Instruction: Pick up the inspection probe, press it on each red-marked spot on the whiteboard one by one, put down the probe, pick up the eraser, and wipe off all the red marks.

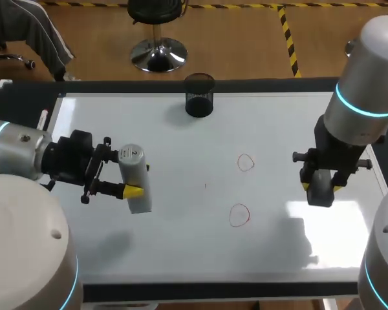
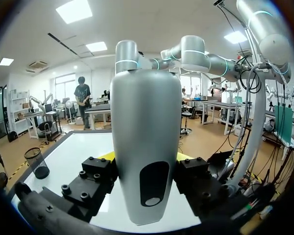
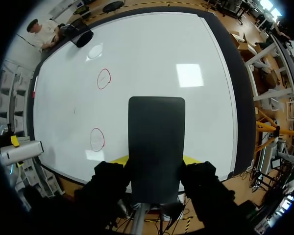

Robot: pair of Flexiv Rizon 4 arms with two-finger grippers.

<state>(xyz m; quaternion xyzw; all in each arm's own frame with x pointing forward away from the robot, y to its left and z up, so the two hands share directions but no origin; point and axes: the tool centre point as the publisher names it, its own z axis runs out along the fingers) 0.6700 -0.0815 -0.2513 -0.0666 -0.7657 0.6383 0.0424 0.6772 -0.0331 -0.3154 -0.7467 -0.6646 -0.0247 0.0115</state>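
Left arm (image 1: 26, 152) comes in over the whiteboard's (image 1: 181, 252) near-left part. The left jaws are clenched on the gray inspection probe (image 1: 140, 201), gripping it from two sides at mid-body. In the head view the probe hangs above the board, well apart from both red marks. In the left wrist view the probe (image 2: 146, 107) fills the space between the yellow tips, with a dark oval window low on its body.

Right arm (image 1: 365, 84) is over the board's right side. The right jaws are grasping the dark eraser (image 1: 320, 195), with a yellow tip showing on each side of it. In the right wrist view the eraser (image 3: 156, 129) is a flat black block sticking out ahead of the jaws, held above the board.

There are two red circle marks, the far one (image 1: 246, 162) and the near one (image 1: 239, 215). Both are intact and sit between the two arms, nearer the right one. They also show in the right wrist view (image 3: 103, 78) (image 3: 97, 139), off to the side of the eraser.

A black mesh cup (image 1: 199, 95) stands upright at the board's far edge, about the middle. Contents cannot be told. It is well apart from both arms.

The whiteboard lies flat on the dark desk (image 1: 16, 97).
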